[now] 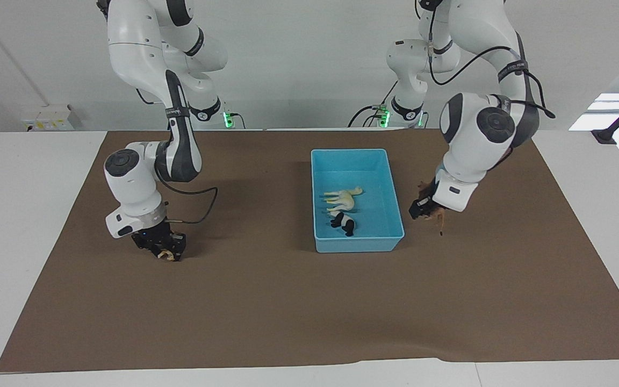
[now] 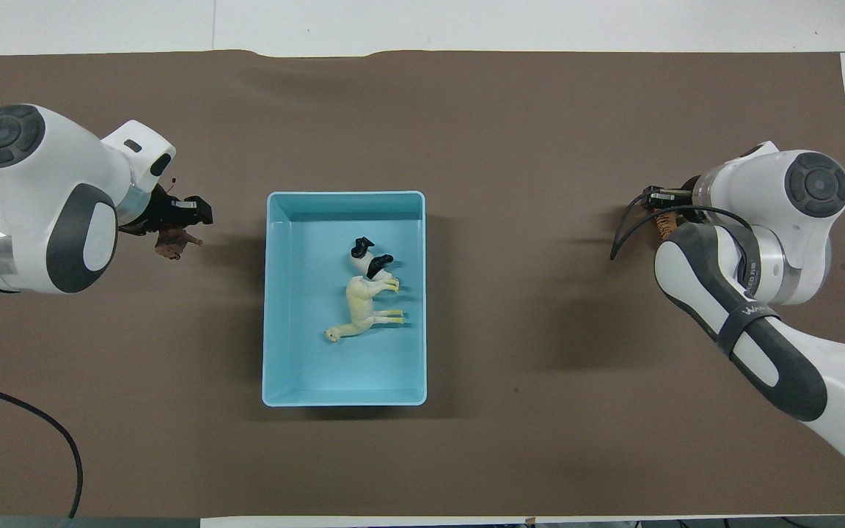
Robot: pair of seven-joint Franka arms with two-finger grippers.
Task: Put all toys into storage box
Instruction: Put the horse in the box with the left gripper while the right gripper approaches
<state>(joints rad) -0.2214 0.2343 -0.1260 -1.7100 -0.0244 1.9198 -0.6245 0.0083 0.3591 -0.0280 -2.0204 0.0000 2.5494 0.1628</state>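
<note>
left gripper [image 1: 432, 211]: clamped on brown animal [image 2: 173, 242], raised beside storage box [image 1: 393, 188] | right gripper [image 1: 167, 250]: pinching tiger [image 1: 166, 254], mostly hidden in overhead view | cream animal [image 2: 360, 312], panda [image 2: 370, 258]: boxed

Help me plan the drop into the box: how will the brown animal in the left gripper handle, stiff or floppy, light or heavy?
Probably stiff: the brown animal hangs from the shut left gripper beside the storage box, legs sticking out unbent. Likely light, since a fingertip pinch holds it up. Held off-centre, it may tumble on release.
</note>
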